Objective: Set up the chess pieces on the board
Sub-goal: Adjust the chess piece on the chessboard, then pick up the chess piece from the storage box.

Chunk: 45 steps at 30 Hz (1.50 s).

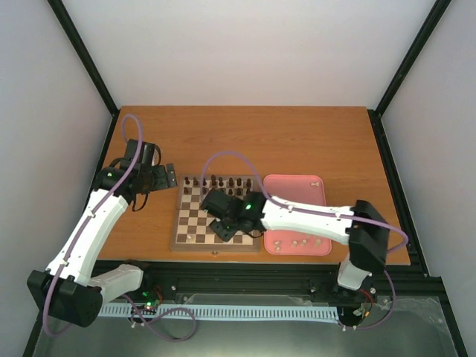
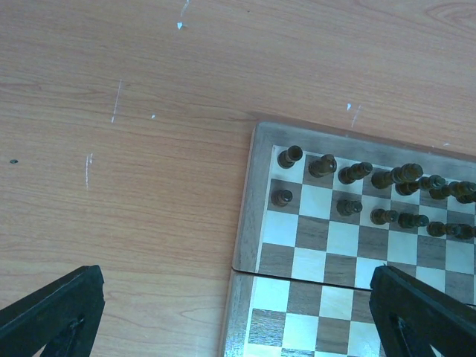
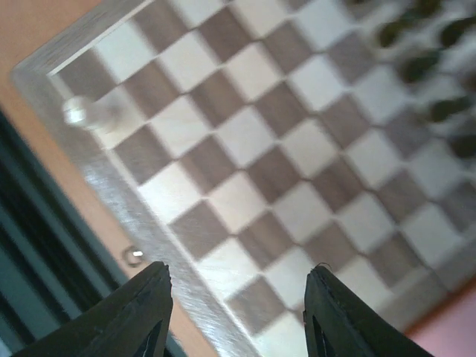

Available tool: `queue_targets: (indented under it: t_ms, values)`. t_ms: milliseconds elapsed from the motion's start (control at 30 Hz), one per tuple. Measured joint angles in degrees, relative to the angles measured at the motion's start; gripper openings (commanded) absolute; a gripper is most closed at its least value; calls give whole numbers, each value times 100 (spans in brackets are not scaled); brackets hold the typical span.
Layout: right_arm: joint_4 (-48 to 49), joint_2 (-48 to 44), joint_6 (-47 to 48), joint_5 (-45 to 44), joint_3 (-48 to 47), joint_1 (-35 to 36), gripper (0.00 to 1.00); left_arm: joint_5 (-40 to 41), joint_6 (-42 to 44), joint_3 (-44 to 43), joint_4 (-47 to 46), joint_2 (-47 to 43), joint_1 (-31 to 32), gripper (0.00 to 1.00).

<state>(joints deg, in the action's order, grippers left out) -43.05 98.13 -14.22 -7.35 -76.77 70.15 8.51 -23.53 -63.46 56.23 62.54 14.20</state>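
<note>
left fingers (image 2: 56, 312) and right fingers (image 3: 141, 312) both being held apart, empty, one cream-white chessman (image 3: 78, 111) sitting near the corner of one square checked wooden chessboard (image 3: 245, 149)

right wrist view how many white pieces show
1 white piece: near a corner of the board. Others may be hidden.

The right gripper (image 3: 238, 286) hangs over the board (image 3: 245, 186), its two dark fingers (image 3: 145, 312) spread apart with only checks showing between them. A cream piece (image 3: 85, 111) sits on an edge square at upper left (too blurred to tell upright from toppled). The board's small metal clasp shows just beside the border. Dark chessmen (image 3: 439, 67) blur at upper right.
</note>
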Motion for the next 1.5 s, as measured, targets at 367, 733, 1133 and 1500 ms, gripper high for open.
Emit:
queue_targets:
  t_ms: [367,733,1133,1500]
  values:
    - [-767,-599,-494,-586,289,-2323,42,-149,-59,0,20,76,0,100]
    - [-798,431,-538,-595,116,-4354,24,-153,-57,-17,-55,841,0,100]
    - [-988,321,-533,-511,590,-4291,27,-170,39,-166,-146,1283,0,100]
    - [-1110,13,-872,-444,1250,-4291,29,-273,109,-170,-229,1335,0,100]
